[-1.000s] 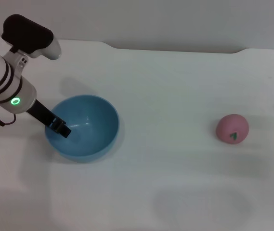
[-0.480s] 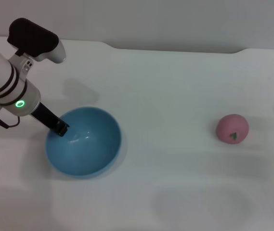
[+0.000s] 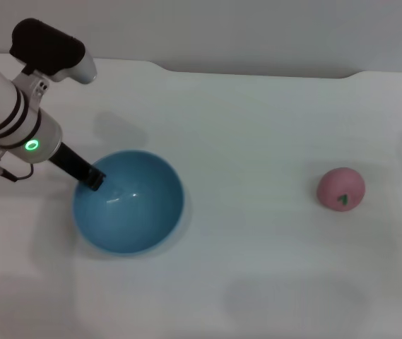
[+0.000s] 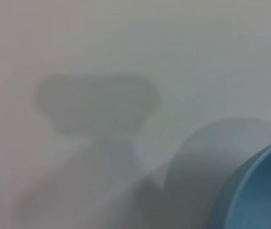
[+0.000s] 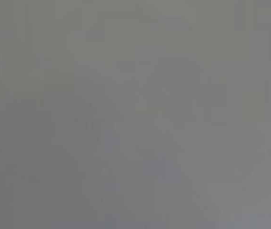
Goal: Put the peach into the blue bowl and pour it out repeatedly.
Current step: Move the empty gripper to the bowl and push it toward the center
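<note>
The left hand (image 3: 93, 180) grips the rim of the empty, upright bowl (image 3: 140, 219), likely so it can tip it, while the peach (image 3: 341, 189) lies well apart on the desk (image 3: 257, 127).

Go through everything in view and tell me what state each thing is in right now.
Blue bowl: upright on the table, nothing inside.
Peach: lying on the table, well apart from the bowl, not held.
Left gripper: at the bowl's rim on the robot's left side; the jaws are clamped on it.
Right gripper: not in view.
</note>
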`<state>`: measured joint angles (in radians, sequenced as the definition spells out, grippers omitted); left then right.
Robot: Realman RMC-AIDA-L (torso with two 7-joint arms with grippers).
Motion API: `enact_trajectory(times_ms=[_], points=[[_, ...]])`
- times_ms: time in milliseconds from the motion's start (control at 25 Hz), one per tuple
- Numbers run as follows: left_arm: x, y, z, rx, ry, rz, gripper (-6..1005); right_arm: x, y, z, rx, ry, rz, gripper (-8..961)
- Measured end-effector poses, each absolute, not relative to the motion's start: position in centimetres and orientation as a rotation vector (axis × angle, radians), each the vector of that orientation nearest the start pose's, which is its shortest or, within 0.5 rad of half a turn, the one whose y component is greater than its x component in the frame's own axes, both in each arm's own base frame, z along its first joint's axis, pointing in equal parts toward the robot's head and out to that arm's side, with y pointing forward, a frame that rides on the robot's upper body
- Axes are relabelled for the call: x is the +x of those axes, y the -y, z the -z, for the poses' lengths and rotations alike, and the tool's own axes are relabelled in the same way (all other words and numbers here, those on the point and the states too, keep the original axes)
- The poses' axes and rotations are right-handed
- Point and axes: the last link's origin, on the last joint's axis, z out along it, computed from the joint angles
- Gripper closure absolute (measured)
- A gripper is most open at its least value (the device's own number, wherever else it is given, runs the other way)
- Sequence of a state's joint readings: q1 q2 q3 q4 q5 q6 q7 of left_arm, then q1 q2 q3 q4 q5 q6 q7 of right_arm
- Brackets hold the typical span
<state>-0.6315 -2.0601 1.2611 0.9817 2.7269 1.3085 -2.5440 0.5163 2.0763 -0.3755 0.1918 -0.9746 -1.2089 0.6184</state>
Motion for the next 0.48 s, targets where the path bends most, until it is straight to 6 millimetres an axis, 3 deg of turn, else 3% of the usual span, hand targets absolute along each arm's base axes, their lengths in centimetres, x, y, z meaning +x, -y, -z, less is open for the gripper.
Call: enact_trajectory(times_ms=[240, 480], points=[[-25.8, -38.0, 0.4, -2.366, 1.144, -0.520, 999, 32.2, -34.2, 2.0, -1.508, -1.288, -1.265, 276], [-25.0, -38.4, 0.5, -2.382, 1.131, -0.497, 999, 30.4, -35.9, 0.9, -1.740, -1.498, -1.282, 277]])
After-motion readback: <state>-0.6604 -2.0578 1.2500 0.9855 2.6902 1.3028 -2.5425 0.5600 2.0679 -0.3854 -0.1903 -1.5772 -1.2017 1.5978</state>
